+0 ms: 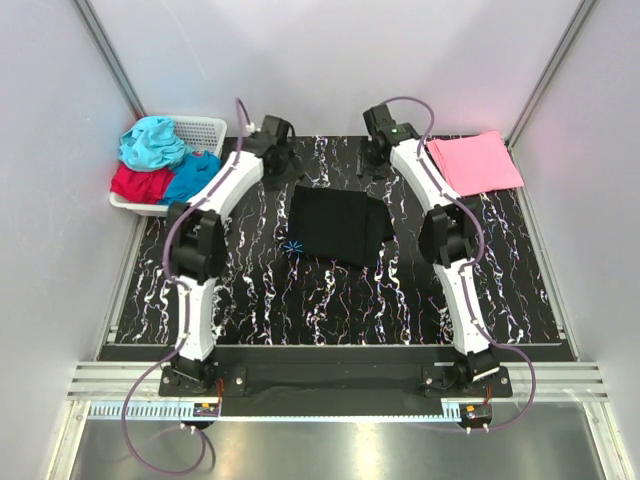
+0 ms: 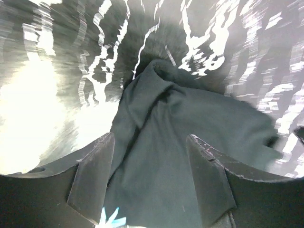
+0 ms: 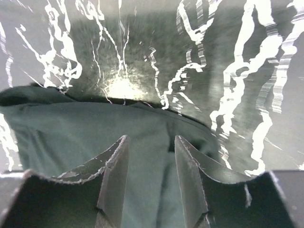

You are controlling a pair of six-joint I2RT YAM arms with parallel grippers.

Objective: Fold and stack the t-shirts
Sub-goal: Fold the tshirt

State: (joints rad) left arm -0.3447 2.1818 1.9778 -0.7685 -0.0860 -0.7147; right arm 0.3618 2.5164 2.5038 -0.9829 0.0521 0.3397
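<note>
At mid-table, shows the black t-shirt lying as a rough, partly folded rectangle, with its light-blue starburst mark peeking out at the near left corner. Places both arms over the far edge of this garment, one toward each far corner, presumably so that the cloth can be handled evenly from both sides during a fold.

Depicts the left tool with jaws standing well apart and gripping nothing; reveals a rumpled, peaked corner of dark cloth below and between the fingers, loose rather than pinched. Depicts the right tool likewise parted, somewhat less widely, above a flatter stretch of the same cloth, again with nothing clamped. Suggests, as a judgement only, a pause between grasps on a fold not yet finished, since the edges remain uneven and the left corner bunched.

Around the work: sets a pink t-shirt, neatly folded, at the far right corner, well apart from the black one and probably serving as the base of the stack. Holds the teal, red and blue t-shirts heaped unfolded in the white basket at the far left. Leaves nothing lying between the black shirt and the pink one; marks only the right arm itself as crossing that path.
</note>
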